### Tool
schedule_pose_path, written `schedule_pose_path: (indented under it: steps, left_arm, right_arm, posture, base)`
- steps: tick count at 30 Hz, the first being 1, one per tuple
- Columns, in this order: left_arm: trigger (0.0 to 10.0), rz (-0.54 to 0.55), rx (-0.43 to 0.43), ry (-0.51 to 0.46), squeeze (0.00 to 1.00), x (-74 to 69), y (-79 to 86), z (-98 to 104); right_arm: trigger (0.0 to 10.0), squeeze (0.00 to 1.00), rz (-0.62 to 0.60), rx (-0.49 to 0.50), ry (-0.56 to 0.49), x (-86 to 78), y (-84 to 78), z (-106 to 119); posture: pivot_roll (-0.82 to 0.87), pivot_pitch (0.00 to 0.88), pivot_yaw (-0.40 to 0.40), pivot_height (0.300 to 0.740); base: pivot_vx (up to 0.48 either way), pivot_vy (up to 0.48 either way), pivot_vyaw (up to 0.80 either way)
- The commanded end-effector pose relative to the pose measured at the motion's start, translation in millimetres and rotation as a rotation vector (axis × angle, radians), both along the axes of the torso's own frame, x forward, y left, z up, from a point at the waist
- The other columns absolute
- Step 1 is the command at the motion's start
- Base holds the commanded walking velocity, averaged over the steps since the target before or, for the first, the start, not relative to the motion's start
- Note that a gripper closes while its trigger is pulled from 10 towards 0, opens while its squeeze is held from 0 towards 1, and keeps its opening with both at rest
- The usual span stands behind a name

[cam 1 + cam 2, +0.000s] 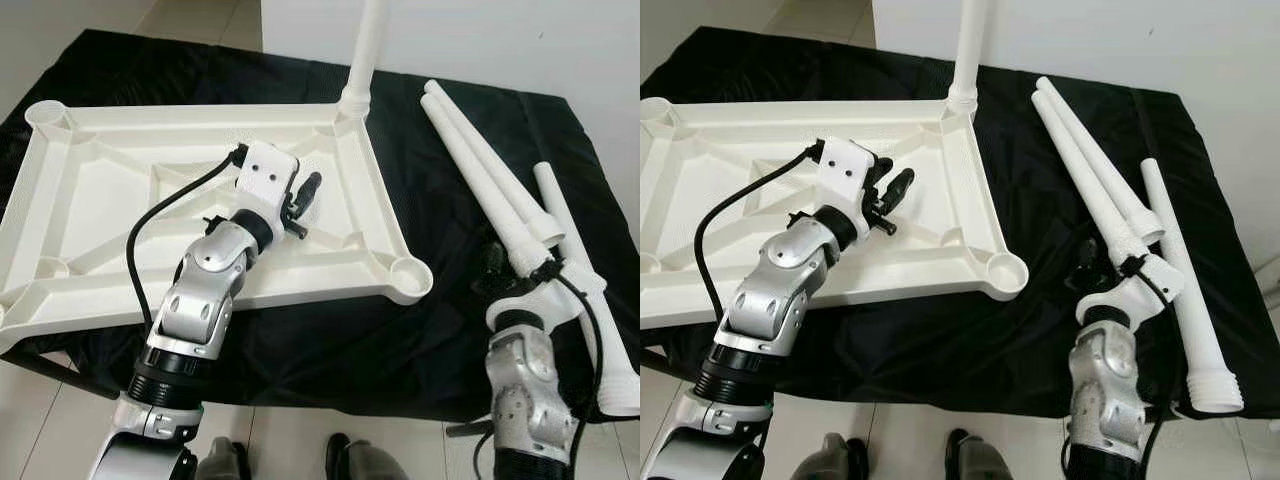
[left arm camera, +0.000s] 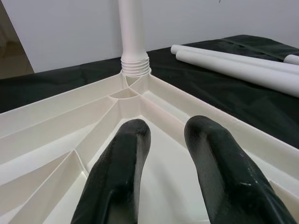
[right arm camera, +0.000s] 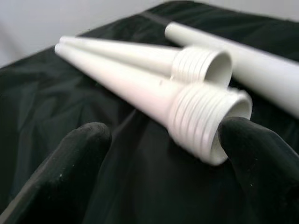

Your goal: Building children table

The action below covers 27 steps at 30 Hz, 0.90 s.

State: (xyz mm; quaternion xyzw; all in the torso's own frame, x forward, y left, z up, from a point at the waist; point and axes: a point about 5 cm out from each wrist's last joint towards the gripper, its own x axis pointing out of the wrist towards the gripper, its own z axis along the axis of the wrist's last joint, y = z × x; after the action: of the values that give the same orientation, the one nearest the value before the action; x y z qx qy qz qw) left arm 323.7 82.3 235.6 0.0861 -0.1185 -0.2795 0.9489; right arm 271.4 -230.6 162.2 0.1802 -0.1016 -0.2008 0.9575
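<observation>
Left gripper (image 2: 163, 140) fingers parted over tabletop (image 1: 90, 190), right gripper (image 3: 163, 154) fingers spread at loose leg (image 3: 154, 95), one leg (image 1: 368, 50) socketed upright.

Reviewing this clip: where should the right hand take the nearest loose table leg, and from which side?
Probably at the threaded end of the table leg. It is the thick end and lies nearest the open right hand; approach from the robot's side, fingers straddling it.

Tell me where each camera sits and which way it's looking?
Eye views: on the head, looking down at the tabletop, both arms showing.
Left wrist view: along the left end effector toward the screwed-in leg.
Right wrist view: along the right end effector at the loose legs.
The head and left wrist views share the upright leg.
</observation>
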Motion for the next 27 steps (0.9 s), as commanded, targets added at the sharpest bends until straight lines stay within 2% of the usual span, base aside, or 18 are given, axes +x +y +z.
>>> schedule_pose_path:
  steps: [1, 12, 27]
  left_arm:
    - [10.0, -0.023, 0.011, -0.001, 0.0, -3.2, -3.5, 0.4]
    - [10.0, -0.025, 0.012, 0.004, 0.0, -4.1, -3.6, -0.1]
    - [10.0, -0.033, 0.018, 0.011, 0.0, -4.2, -4.5, 0.3]
  right_arm:
    - [10.0, 0.0, -0.014, 0.02, 0.027, -1.6, -6.0, -7.3]
    - [10.0, 0.0, -0.03, 0.038, 0.01, 2.3, -12.6, -7.4]
    - [10.0, 0.0, 0.095, 0.078, 0.01, 20.4, -14.9, -8.9]
  posture:
    - [0.01, 0.209, -0.044, 0.74]
    - [0.01, 0.217, -0.038, 0.74]
    - [0.01, 0.222, -0.034, 0.74]
  base:
    - [0.0, 0.0, 0.0]
    - [0.0, 0.0, 0.0]
    - [0.0, 0.0, 0.0]
